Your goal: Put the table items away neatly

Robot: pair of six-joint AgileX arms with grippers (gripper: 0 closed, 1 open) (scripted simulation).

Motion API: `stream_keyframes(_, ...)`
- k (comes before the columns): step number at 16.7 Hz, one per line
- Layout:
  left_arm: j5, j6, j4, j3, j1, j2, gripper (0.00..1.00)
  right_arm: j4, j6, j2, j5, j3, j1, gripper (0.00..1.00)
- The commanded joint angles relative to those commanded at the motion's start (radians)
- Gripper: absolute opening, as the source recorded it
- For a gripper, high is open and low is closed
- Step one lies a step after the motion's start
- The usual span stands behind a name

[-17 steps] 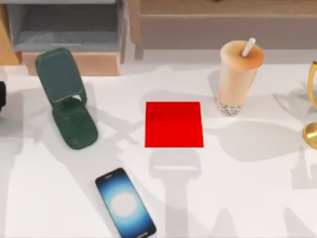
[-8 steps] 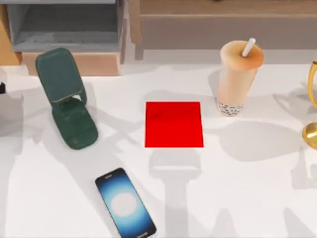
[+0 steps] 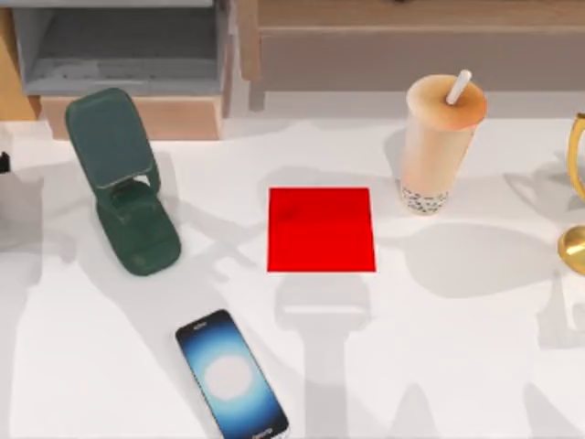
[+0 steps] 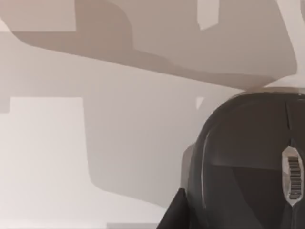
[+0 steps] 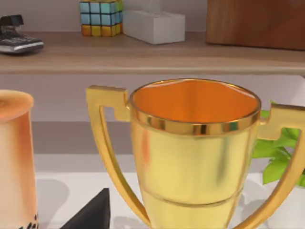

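Glossy black smartphone [image 3: 231,375] lies flat, below-left of the matte red square pad [image 3: 321,230]; ribbed-wheel dark-grey mouse [image 4: 252,162] sits right under the left claw, can't tell its grip.

left gripper [image 4: 174,214]: black, angular tip | right gripper [image 5: 90,212]: black, wedge-shaped

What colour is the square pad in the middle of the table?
Bright red pad, clearest in the top view.

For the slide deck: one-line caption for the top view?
Green stand, red pad, smartphone and milk-tea cup spread across white table.
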Motion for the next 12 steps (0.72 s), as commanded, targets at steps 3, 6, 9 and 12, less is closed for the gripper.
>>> stream_keyframes(3, 0.000, 0.000, 0.000, 0.000, 0.000, 0.000, 0.00, 0.000, 0.000, 0.000, 0.000, 0.000, 0.000, 1.00)
stream_keyframes(6, 0.002, 0.003, -0.017, 0.013, -0.011, -0.005, 0.00, 0.000, 0.000, 0.000, 0.000, 0.000, 0.000, 1.00)
stream_keyframes(9, 0.007, 0.008, -0.103, 0.083, -0.029, -0.019, 0.00, 0.000, 0.000, 0.000, 0.000, 0.000, 0.000, 1.00)
stream_keyframes(12, 0.004, 0.009, -0.221, 0.173, -0.028, -0.051, 0.00, 0.000, 0.000, 0.000, 0.000, 0.000, 0.000, 1.00)
